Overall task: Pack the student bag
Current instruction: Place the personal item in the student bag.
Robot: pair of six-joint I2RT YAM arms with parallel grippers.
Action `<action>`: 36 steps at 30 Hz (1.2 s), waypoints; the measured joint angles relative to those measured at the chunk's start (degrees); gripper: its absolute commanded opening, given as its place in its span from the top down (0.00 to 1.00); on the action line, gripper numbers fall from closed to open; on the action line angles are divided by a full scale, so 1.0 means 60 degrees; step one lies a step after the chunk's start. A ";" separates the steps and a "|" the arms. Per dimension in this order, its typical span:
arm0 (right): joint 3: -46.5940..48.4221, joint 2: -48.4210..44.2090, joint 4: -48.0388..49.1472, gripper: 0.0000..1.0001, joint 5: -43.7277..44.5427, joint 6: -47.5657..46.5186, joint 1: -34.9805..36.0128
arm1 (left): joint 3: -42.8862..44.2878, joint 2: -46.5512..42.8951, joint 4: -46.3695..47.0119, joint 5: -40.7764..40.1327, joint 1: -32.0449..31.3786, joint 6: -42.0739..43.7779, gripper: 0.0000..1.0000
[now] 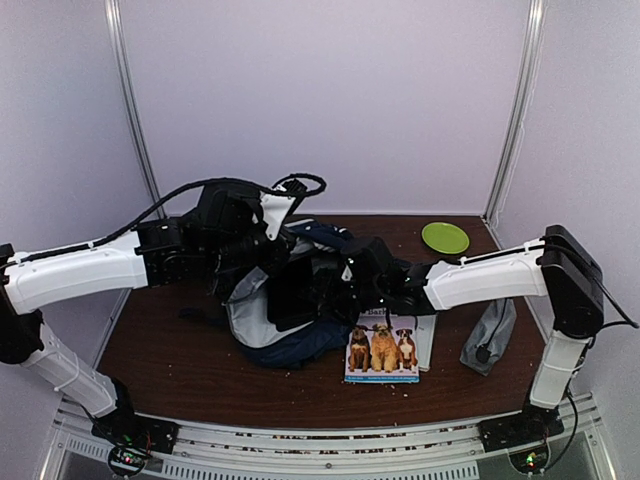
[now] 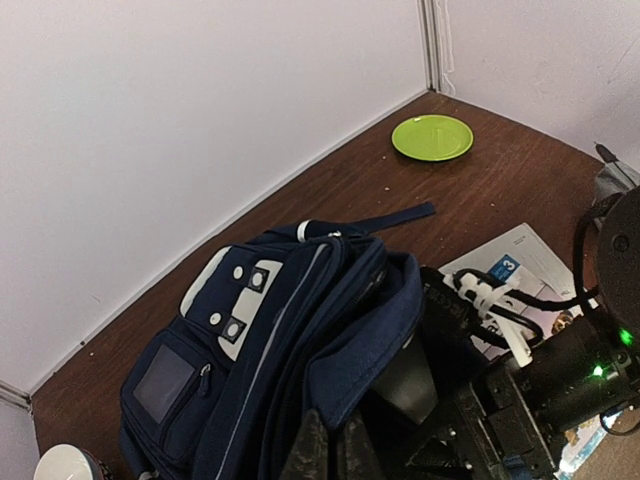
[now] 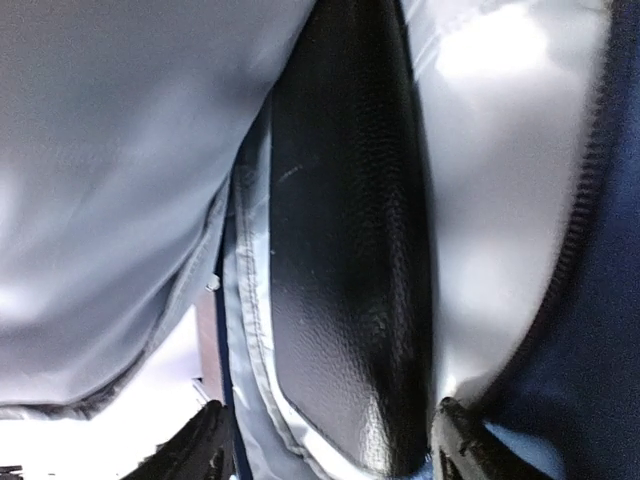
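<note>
Top view: student bag (image 1: 275,325) slumped mid-table, mouth turned toward right gripper (image 1: 352,272), reaching in beside a black folder (image 1: 292,292). Left gripper (image 1: 262,248) up at the rim. Risk of the bag sagging shut if that rim slips.

Left wrist view: jaws together, pinched on navy fabric at the mouth. White buckle patch and trim stripes on the front, one strap trailing toward the green plate (image 2: 432,137).

Right wrist view: jaws apart, either side of the folder, deep between folds of grey lining. Risk of a fingertip snagging lining and dragging the folder back out.
</note>
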 measured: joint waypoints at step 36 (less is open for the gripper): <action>0.1246 0.1421 -0.0044 0.50 0.0342 -0.1111 0.0229 | 0.0146 0.0098 0.0000 0.0495 0.0000 -0.0605 1.00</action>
